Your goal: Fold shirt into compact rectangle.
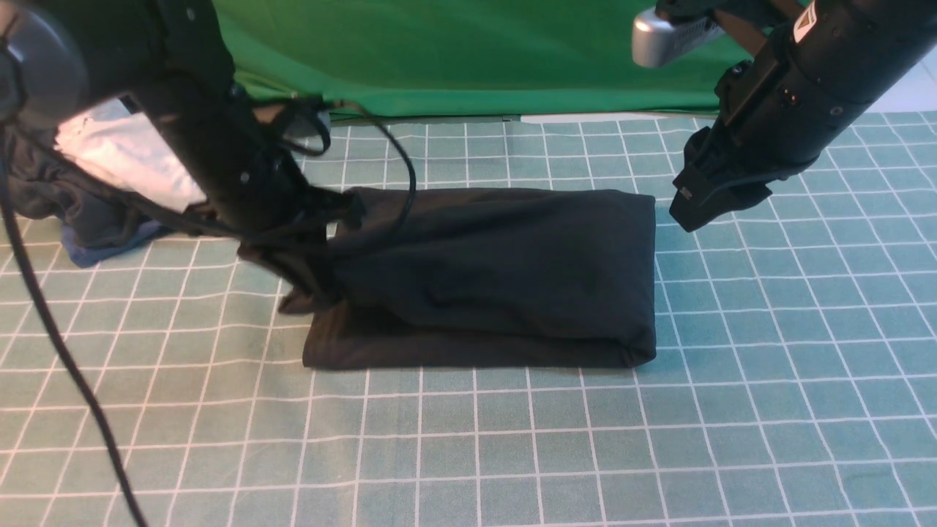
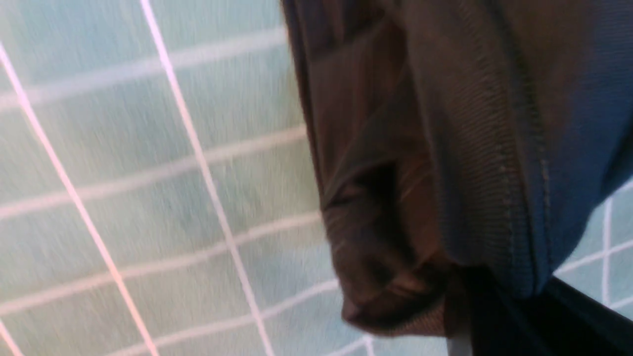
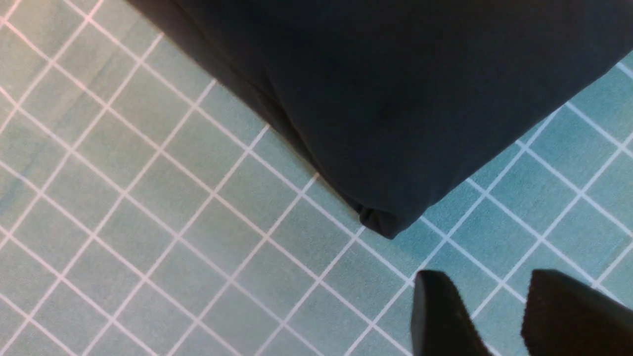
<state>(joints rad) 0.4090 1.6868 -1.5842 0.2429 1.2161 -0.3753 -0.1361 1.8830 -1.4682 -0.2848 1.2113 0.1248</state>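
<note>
The black shirt (image 1: 498, 278) lies folded into a thick rectangle in the middle of the checked cloth. My left gripper (image 1: 315, 234) is at its left end, shut on a bunch of shirt fabric that is lifted off the table. In the left wrist view the gathered hem (image 2: 445, 163) hangs from the pinching gripper (image 2: 474, 316). My right gripper (image 1: 695, 212) hovers just off the shirt's far right corner. Its fingers (image 3: 435, 311) stand apart over bare cloth, holding nothing, a little short of the shirt's corner (image 3: 385, 222).
A white garment (image 1: 132, 157) and a dark grey garment with blue cloth (image 1: 88, 219) are piled at the far left. A green backdrop (image 1: 454, 51) hangs behind the table. A black cable (image 1: 58, 344) trails down the left side. Teal checked tablecloth (image 1: 512, 454) covers the front.
</note>
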